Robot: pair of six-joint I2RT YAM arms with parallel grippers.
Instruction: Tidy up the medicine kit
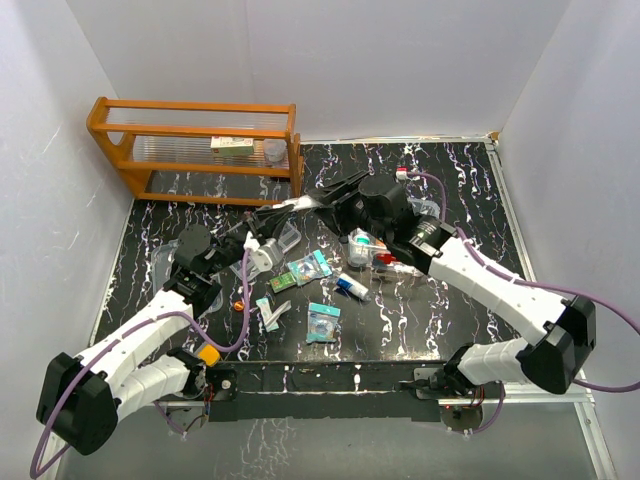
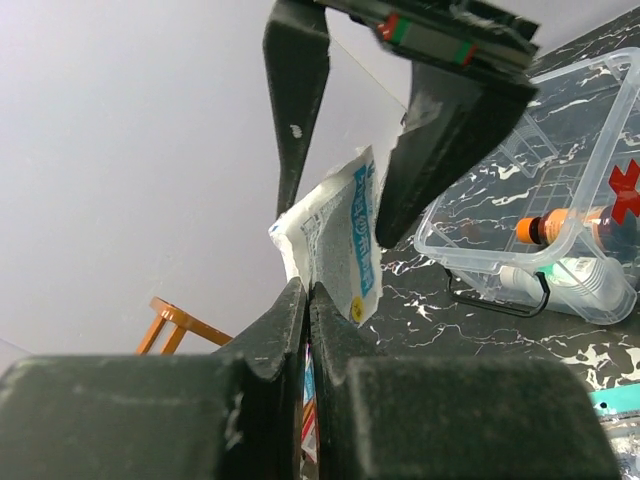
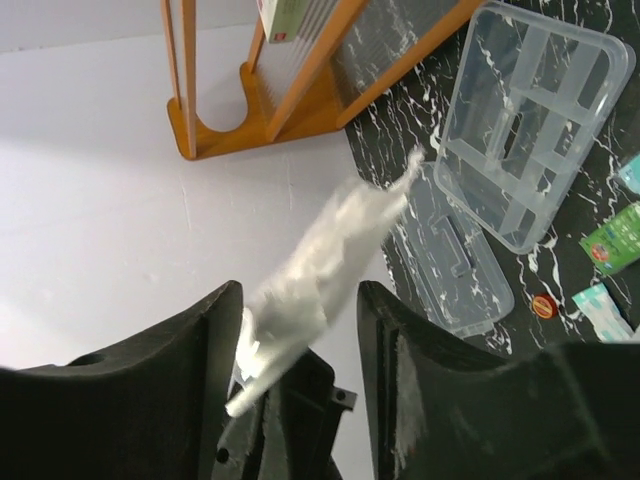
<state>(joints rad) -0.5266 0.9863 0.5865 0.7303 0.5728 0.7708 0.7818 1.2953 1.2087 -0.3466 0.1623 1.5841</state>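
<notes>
We judge the medicine kit box [image 2: 455,255] to be light, stiff and slick. Its thin clear walls would flex under a hard pinch, so a wall just below the rim is the place to take it. The flat clear lid [image 3: 470,290] is best lifted by its moulded handle. The divided tray insert [image 3: 530,120] should be taken by an outer edge, since its partitions look thin.

The box has rounded corners and a red mark [image 2: 625,190] on its front, and an orange-capped bottle [image 2: 545,228] lies inside. It sits right of centre on the black marbled table [image 1: 400,330]. The insert and lid lie flat to its left, towards the orange wooden rack [image 1: 190,140] at the far left.

The left gripper [image 2: 308,295] is clamped on the lower edge of a white sachet [image 2: 340,240], holding it up over the middle of the table. We expect this sachet to be limp and nearly weightless. The right gripper [image 3: 298,290] has its fingers parted on either side of the sachet's upper end, with a gap showing on both sides, so we read it as not yet gripping.
</notes>
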